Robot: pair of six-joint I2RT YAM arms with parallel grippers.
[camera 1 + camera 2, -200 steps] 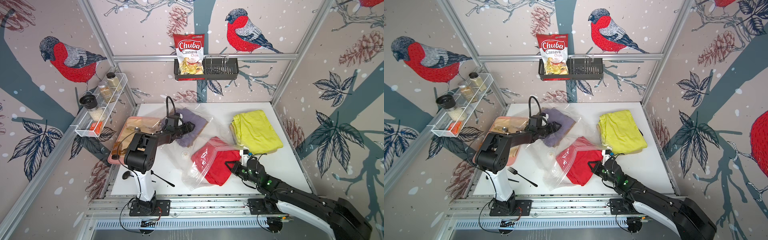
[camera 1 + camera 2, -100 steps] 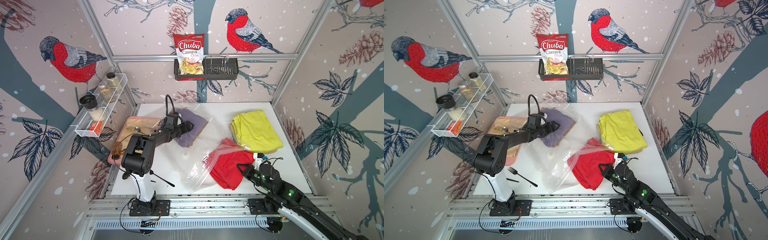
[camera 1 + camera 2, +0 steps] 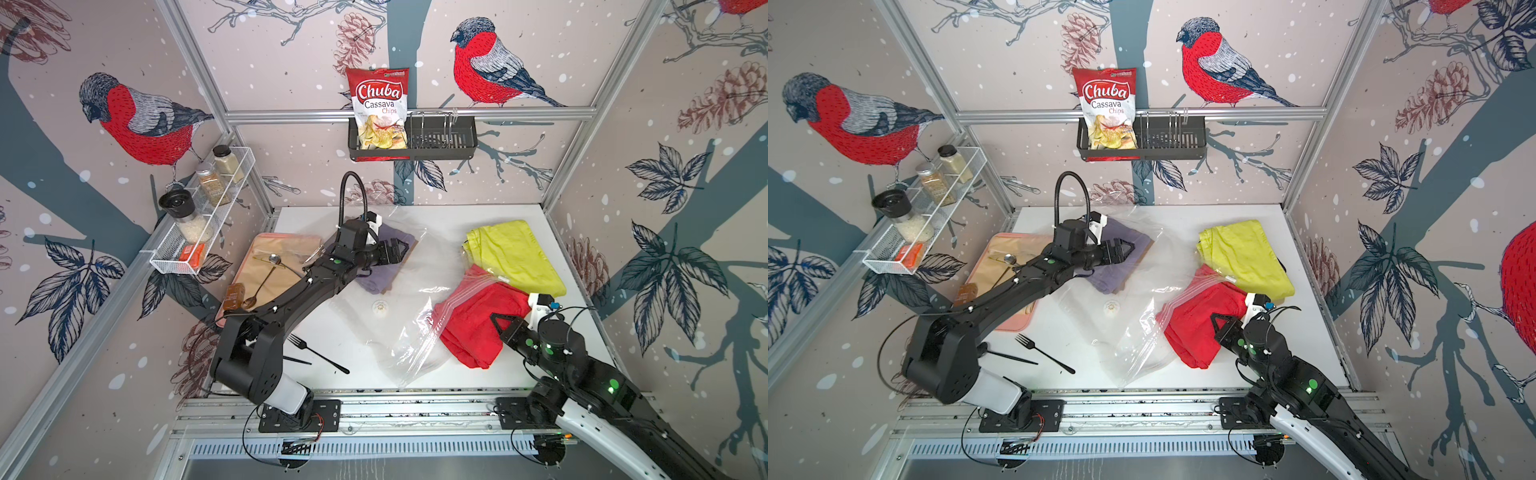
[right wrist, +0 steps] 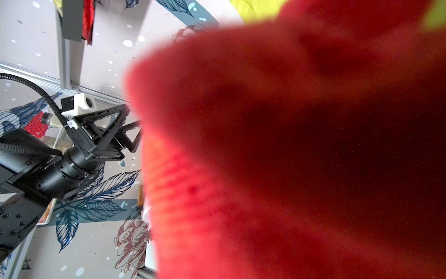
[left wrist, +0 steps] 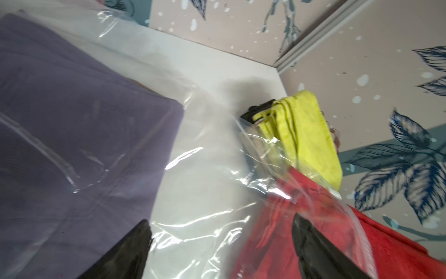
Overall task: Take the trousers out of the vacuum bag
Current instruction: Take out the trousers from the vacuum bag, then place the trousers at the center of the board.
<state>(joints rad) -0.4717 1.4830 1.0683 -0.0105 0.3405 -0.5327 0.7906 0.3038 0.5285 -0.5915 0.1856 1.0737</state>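
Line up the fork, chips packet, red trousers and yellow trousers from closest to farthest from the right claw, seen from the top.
1. Red trousers, pinched in the right claw.
2. Yellow trousers, just behind it.
3. Fork, far over on the left.
4. Chips packet, high up at the back.

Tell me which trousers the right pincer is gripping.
The red trousers: the right pincer is shut on them at the mouth of the vacuum bag; the purple trousers lie inside it, the yellow-green trousers outside.
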